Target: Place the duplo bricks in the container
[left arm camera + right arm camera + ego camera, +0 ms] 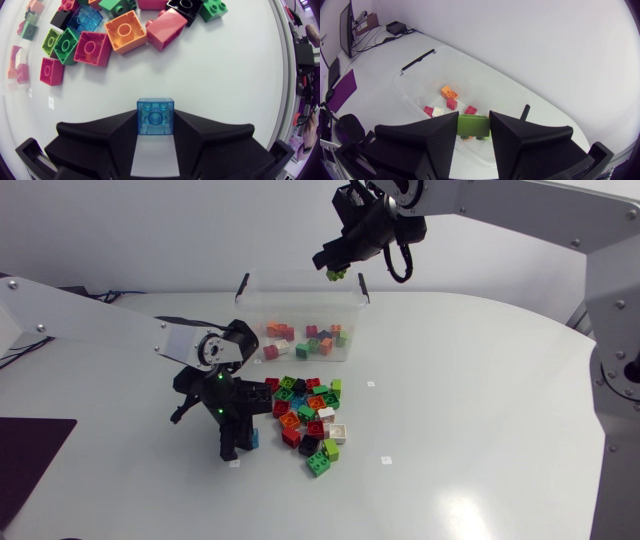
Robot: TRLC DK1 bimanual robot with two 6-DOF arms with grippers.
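Observation:
A clear blue brick [155,116] sits between the fingers of my left gripper [155,131], which is shut on it down at the table, left of the pile; the same blue brick [254,438] shows beside the left gripper [238,446] from above. The loose pile of duplo bricks [310,412] lies just right of it. My right gripper [336,273] hangs over the clear container [300,320], shut on a green brick [473,126]. Several bricks [449,99] lie inside the container [415,100] below it.
The container's black handles [243,284] stick up at both ends. A dark mat [25,460] lies at the table's front left corner. Small white markers [386,459] dot the tabletop to the right of the pile.

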